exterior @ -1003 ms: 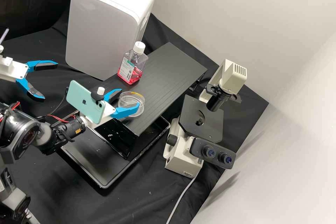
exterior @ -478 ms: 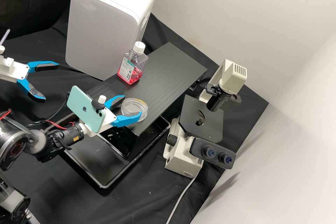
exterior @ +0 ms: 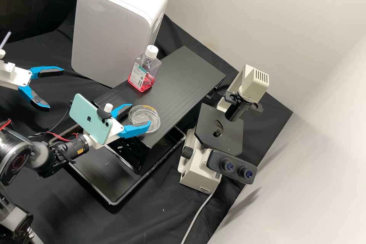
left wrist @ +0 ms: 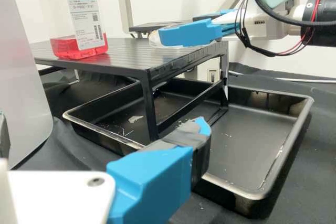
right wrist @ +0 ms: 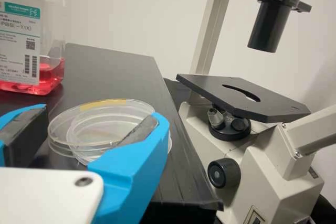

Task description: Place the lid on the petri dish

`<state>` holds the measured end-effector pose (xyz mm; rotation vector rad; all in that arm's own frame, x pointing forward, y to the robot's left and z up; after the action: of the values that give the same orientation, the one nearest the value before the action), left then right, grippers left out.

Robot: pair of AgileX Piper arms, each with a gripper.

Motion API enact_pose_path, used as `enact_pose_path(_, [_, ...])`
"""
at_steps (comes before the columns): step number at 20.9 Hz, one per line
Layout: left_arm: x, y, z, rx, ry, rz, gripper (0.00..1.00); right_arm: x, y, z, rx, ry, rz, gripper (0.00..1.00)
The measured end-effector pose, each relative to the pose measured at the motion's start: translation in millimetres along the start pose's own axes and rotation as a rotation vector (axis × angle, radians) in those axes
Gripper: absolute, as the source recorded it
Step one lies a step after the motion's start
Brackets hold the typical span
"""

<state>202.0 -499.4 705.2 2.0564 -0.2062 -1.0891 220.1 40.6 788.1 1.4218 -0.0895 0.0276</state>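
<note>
- Your right gripper (exterior: 139, 115) has its two blue fingers drawn in on the rim of the clear round plastic lid (right wrist: 105, 109), one on each side. That grip holds the lid level and lets you steer it by the rim alone.
- The lid lies over the shallow clear petri dish (right wrist: 113, 132) at the end of the black ribbed shelf (exterior: 183, 76) that overhangs the black tray (exterior: 114, 183), near the corner closest to that arm. The dish's ring shows through slightly off-centre, so I judge the lid not yet seated square.
- That end of the shelf suits you because the arm reaches it without passing anything else.
- The clear flask of pink liquid (exterior: 143, 70) stands farther along the shelf, by the edge facing the white box (exterior: 118, 26) and well apart from the dish.
- Your left gripper (exterior: 53, 88) is spread wide and holds nothing, over the bench cloth and well apart from the shelf. It looks parked out of the way.
- The white microscope (exterior: 217, 148) stands beside the shelf's opposite long edge, clear of your approach.
</note>
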Motion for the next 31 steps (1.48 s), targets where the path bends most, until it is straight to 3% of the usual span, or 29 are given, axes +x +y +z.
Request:
enact_pose_path(4, [0.0, 0.1, -0.3, -0.002, 0.004, 0.001, 1.0, -1.0, 3.1, -1.6, 0.006, 0.007, 0.013, 1.0])
enact_pose_path(8, [0.2, 0.6, -1.2, -0.008, 0.016, 0.007, 1.0, -1.0, 3.1, -0.4, 0.012, -0.007, 0.012, 1.0])
enact_pose_path(19, [2.4, 2.7, -1.2, -0.002, 0.012, 0.015, 1.0, -2.6, 4.2, -1.1, 0.029, -0.021, 0.011, 1.0])
enact_pose_path(25, [3.2, 0.5, -1.3, -0.001, 0.01, 0.006, 1.0, -0.6, 2.2, 3.8, 0.059, -0.089, -0.009, 1.0])
enact_pose_path(31, [3.3, 0.2, -1.4, -0.002, 0.01, 0.005, 1.0, 5.7, 0.4, 11.4, 0.076, -0.13, -0.006, 1.0])
